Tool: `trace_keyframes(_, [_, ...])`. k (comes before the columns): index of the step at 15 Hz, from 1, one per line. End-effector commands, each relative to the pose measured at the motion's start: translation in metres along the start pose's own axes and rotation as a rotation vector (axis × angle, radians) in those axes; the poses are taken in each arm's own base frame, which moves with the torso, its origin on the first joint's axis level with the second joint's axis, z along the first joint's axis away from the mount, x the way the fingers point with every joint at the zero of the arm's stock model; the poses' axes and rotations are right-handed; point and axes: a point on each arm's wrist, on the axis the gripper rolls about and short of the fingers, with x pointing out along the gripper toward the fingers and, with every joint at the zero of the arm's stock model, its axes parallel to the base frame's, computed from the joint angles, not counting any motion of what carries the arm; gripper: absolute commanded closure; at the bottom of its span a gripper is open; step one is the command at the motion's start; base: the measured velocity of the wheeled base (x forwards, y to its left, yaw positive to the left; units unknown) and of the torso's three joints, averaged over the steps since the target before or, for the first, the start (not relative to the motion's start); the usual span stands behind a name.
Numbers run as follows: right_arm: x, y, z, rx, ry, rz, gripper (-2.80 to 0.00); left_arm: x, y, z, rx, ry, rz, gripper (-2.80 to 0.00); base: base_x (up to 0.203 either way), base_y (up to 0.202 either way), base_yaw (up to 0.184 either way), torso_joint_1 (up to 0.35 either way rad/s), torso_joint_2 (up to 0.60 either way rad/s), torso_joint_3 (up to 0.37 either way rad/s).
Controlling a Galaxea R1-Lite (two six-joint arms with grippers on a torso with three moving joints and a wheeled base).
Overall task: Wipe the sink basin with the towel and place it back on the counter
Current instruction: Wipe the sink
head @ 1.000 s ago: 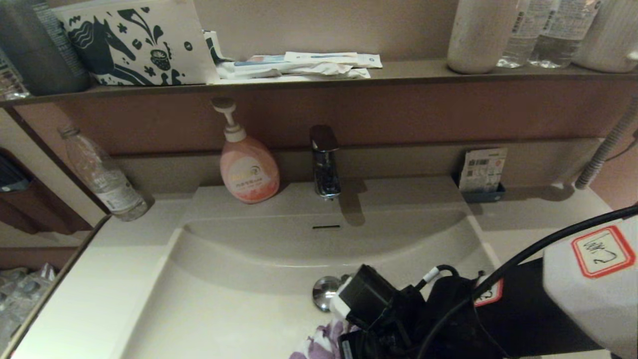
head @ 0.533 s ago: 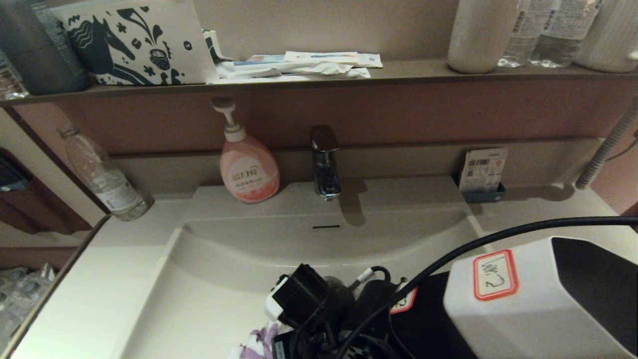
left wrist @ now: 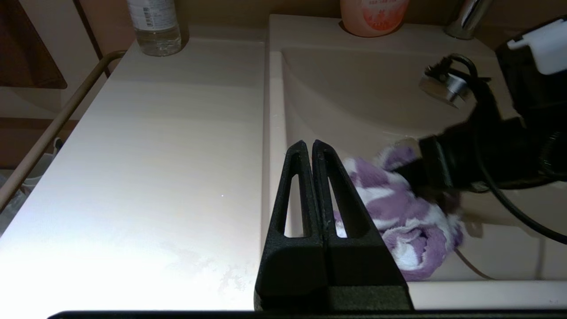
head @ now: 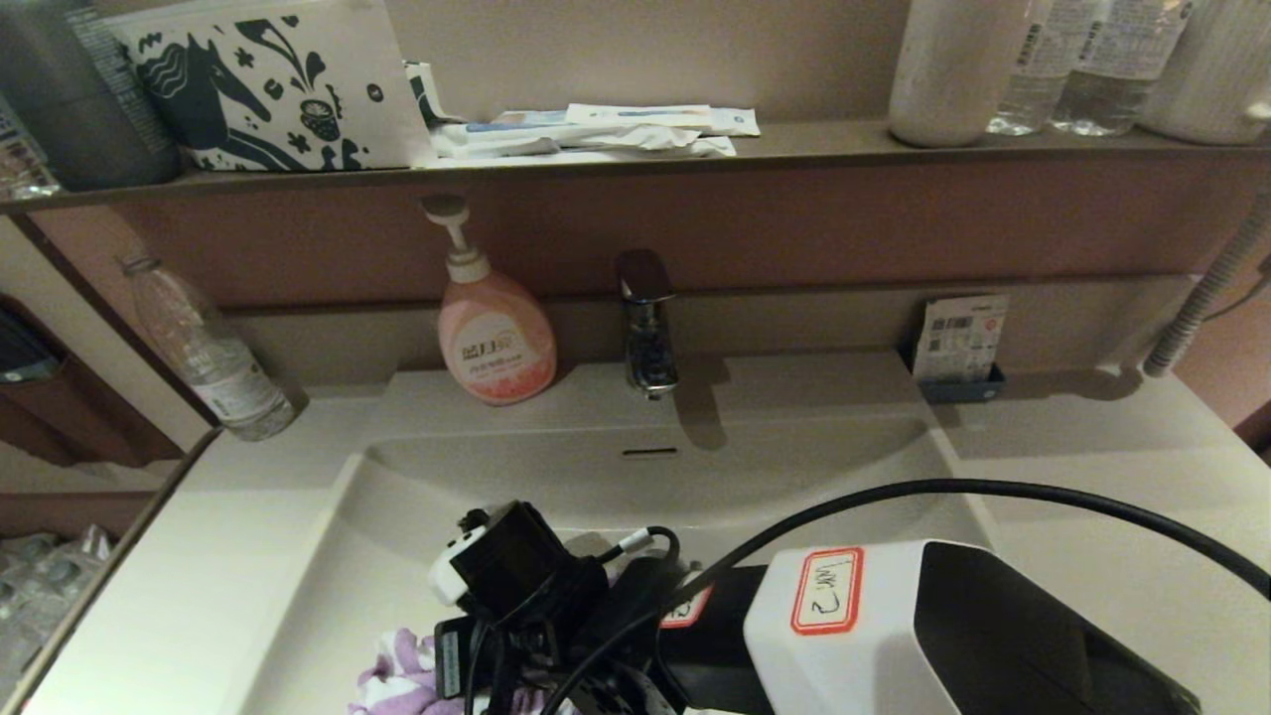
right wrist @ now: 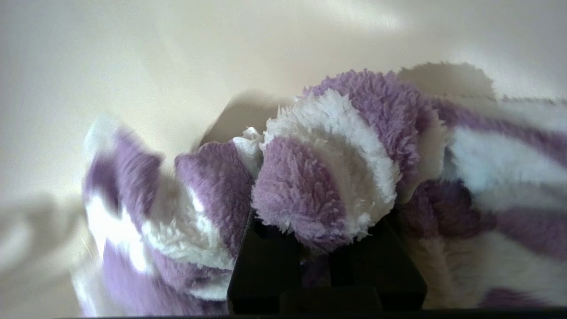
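Note:
The purple and white striped towel [head: 392,675] lies bunched on the floor of the beige sink basin [head: 556,477], at its front left. My right gripper [right wrist: 316,239] is shut on a fold of the towel [right wrist: 336,146] and presses it down against the basin. In the left wrist view the right gripper [left wrist: 425,177] reaches in from the drain side, with the towel [left wrist: 398,212] under it. My left gripper [left wrist: 312,146] is shut on nothing and hovers over the basin's left rim beside the counter [left wrist: 155,155]. The chrome drain plug [left wrist: 443,86] shows behind the right wrist.
A pink soap pump bottle [head: 494,333] and the chrome tap [head: 647,318] stand behind the basin. A clear water bottle [head: 204,348] stands at the back left of the counter [head: 179,576]. A dark shelf [head: 596,159] above carries boxes and bottles. A card holder [head: 961,348] sits at the back right.
My right arm has swept left across the basin floor, dragging the towel from near the drain towards the front left. The arm now covers the drain in the head view.

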Motion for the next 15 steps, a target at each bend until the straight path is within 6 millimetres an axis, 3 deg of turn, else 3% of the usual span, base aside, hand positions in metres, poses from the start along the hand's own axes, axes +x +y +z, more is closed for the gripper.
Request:
trace_keyframes(1, [0.015, -0.009, 0.003, 0.005, -0.041, -0.004, 0.00, 0.000, 0.000, 0.000, -0.001, -0.001, 0.001, 0.00, 0.000, 0.000, 0.000, 0.000, 0.00, 0.000])
trace_keyframes(9, [0.013, -0.073, 0.045, -0.001, -0.205, -0.220, 0.00, 0.000, 0.000, 0.000, -0.001, -0.001, 0.001, 0.00, 0.000, 0.000, 0.000, 0.000, 0.00, 0.000])
trace_keyframes(12, [0.011, -0.089, 0.049, 0.016, -0.228, -0.297, 0.00, 0.000, 0.000, 0.000, -0.001, -0.001, 0.001, 0.00, 0.000, 0.000, 0.000, 0.000, 0.00, 0.000])
trace_keyframes(15, [0.005, -0.118, 0.047, 0.044, -0.209, -0.393, 0.00, 0.000, 0.000, 0.000, -0.001, -0.001, 0.001, 0.00, 0.000, 0.000, 0.000, 0.000, 0.00, 0.000])
